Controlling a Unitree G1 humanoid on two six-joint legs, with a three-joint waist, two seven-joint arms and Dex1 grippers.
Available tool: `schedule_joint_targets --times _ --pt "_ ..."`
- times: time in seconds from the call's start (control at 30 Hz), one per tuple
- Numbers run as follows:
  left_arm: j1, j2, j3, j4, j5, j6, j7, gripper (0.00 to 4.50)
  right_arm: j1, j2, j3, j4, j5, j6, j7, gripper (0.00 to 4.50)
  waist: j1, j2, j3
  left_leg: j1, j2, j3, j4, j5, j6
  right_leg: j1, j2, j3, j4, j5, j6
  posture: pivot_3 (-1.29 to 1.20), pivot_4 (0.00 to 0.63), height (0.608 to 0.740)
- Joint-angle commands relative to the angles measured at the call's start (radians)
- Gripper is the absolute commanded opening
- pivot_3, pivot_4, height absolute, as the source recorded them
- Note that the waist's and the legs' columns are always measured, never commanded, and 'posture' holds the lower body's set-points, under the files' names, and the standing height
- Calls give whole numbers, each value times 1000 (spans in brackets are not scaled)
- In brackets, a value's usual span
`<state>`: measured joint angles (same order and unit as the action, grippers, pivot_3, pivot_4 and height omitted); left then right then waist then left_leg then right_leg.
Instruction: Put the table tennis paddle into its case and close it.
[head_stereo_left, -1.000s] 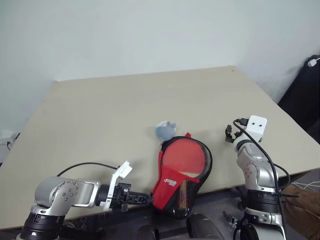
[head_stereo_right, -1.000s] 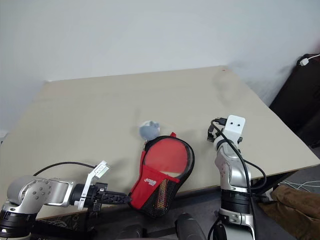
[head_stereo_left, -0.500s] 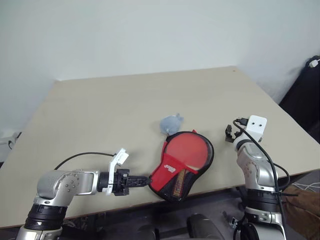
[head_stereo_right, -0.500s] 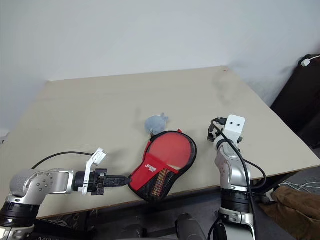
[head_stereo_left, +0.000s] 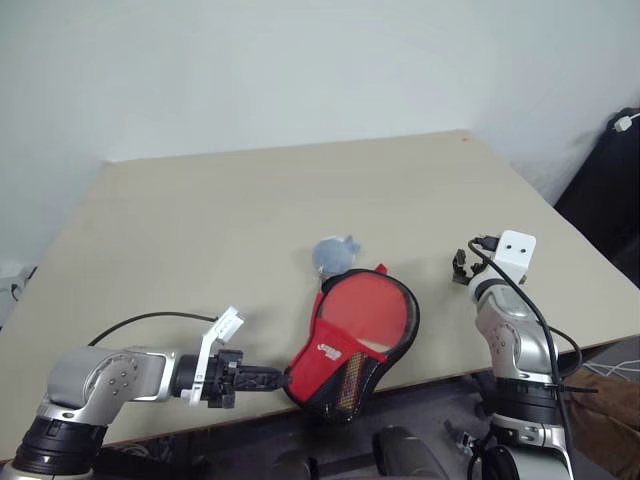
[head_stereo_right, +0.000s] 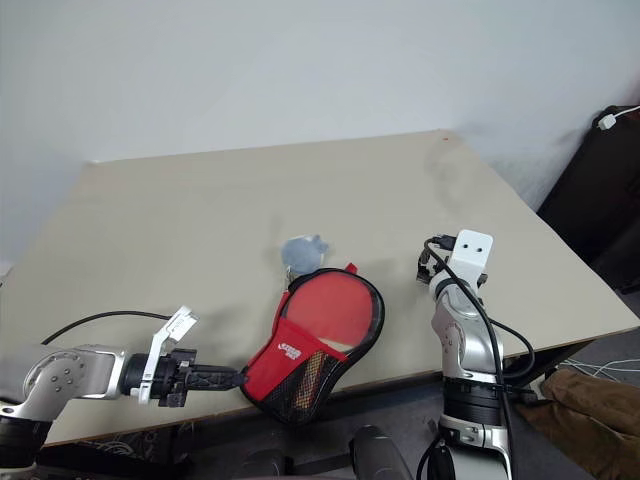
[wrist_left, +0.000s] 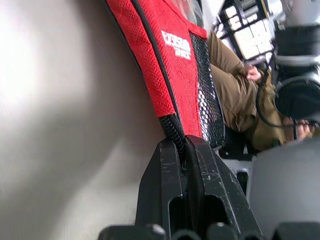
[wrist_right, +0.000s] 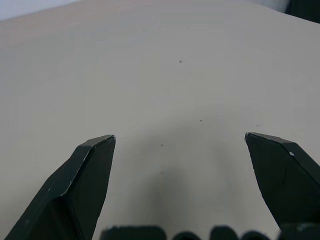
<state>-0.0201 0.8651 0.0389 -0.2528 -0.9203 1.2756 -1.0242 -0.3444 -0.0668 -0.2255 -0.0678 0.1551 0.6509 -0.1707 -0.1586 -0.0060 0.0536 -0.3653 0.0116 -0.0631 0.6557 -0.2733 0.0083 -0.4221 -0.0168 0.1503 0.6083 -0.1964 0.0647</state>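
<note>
The case (head_stereo_left: 338, 362), a red pouch with black zipper trim and a mesh patch, lies open near the table's front edge, its narrow end over the edge. The table tennis paddle (head_stereo_left: 366, 308) sits inside it with its round red face showing. My left gripper (head_stereo_left: 278, 378) is shut on the case's black zipper trim (wrist_left: 172, 131) at the narrow end. My right gripper (head_stereo_left: 459, 265) hovers to the right of the case, apart from it. In the right wrist view its fingers (wrist_right: 85, 170) stand wide open over bare table.
A greyish fuzzy ball (head_stereo_left: 333, 255) rests on the table (head_stereo_left: 250, 210) just behind the case. The table's front edge (head_stereo_left: 450, 375) runs right under the case and both arms. A dark object (head_stereo_left: 612, 190) stands off the table's right side.
My left gripper has drawn to the left with the case's trim in it, and the case's narrow end has swung left with it. The ball has shifted slightly. The right arm is still.
</note>
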Motion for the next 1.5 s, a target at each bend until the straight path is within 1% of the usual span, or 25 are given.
schedule_joint_targets --times 0.03,0.27,0.47,0.53,0.57,0.63,0.7,0.73,0.8,1.07,1.23,1.3,1.37,1.43,1.5 --pt "18 30 1 -51 -14 -24 -41 15 -18 -3 1 -27 -1 -21 8 4500 1 0 0 0 0 0 0 0 0 0 0 0 0 0 0 0 0 740" --pt "56 40 11 -85 -13 -59 -45 15 -21 5 7 -18 0 -26 9 4500 1 0 0 -1 0 0 0 0 0 -1 0 0 0 0 0 0 0 740" --pt "60 47 10 -87 -17 -71 -48 15 -25 8 8 -13 0 -28 11 4500 1 0 0 -1 0 0 0 0 0 -1 0 0 0 0 0 0 0 740" --pt "55 47 6 -82 -18 -72 -49 477 -25 8 8 -14 1 -28 12 4500 1 0 0 -1 0 0 0 0 0 -1 0 0 0 0 0 0 0 740" --pt "53 48 5 -80 -18 -73 -52 587 -24 7 7 -14 1 -28 12 4500 1 0 0 -1 0 0 0 0 0 -1 0 0 0 0 0 0 0 740" --pt "52 50 1 -79 -15 -75 -57 1125 -23 7 6 -15 2 -28 12 4500 1 0 0 -1 0 0 0 0 0 -1 0 0 0 0 0 0 0 740" --pt "50 52 -3 -76 -11 -78 -60 1533 -22 7 5 -17 2 -27 11 4500 1 0 0 -1 0 0 1 0 0 -1 0 0 0 0 0 0 0 740" --pt "46 52 -5 -71 -9 -79 -61 1889 -21 6 5 -17 2 -27 11 4500 1 0 0 -1 0 0 1 0 0 -1 0 0 0 0 0 0 0 740" --pt "32 45 -3 -56 -12 -72 -58 2392 -21 6 4 -19 2 -26 10 4500 1 0 0 -1 0 0 1 0 0 -1 0 0 1 0 0 0 0 740" --pt "-32 14 47 36 -21 -72 -36 2392 -21 5 1 -18 2 -27 10 4500 1 0 0 -1 0 0 3 0 0 -1 0 0 2 0 0 0 0 740" --pt "-90 -8 69 152 33 -114 1 2392 -24 2 -1 -12 3 -30 13 4500 1 0 0 -1 0 0 3 0 0 0 0 0 2 1 1 0 0 740" --pt "-154 -50 76 211 75 -166 57 2392 -27 2 -1 -7 3 -33 14 4500 2 0 0 -1 0 0 3 0 0 0 0 0 2 1 2 0 0 740" --pt "-208 -92 51 238 153 -273 97 2392 -32 2 1 -2 2 -35 14 4500 7 0 0 -1 0 0 4 0 0 0 0 0 2 1 2 0 0 740" --pt "-233 -114 5 240 233 -368 106 2392 -37 2 2 3 2 -37 15 4500 8 0 0 -1 0 0 5 0 0 1 0 -1 2 2 2 0 0 740" --pt "-278 -156 -33 253 285 -451 96 2392 -42 1 2 10 1 -41 15 4500 8 0 0 -1 -1 0 5 0 -1 2 0 0 2 2 2 0 0 740"
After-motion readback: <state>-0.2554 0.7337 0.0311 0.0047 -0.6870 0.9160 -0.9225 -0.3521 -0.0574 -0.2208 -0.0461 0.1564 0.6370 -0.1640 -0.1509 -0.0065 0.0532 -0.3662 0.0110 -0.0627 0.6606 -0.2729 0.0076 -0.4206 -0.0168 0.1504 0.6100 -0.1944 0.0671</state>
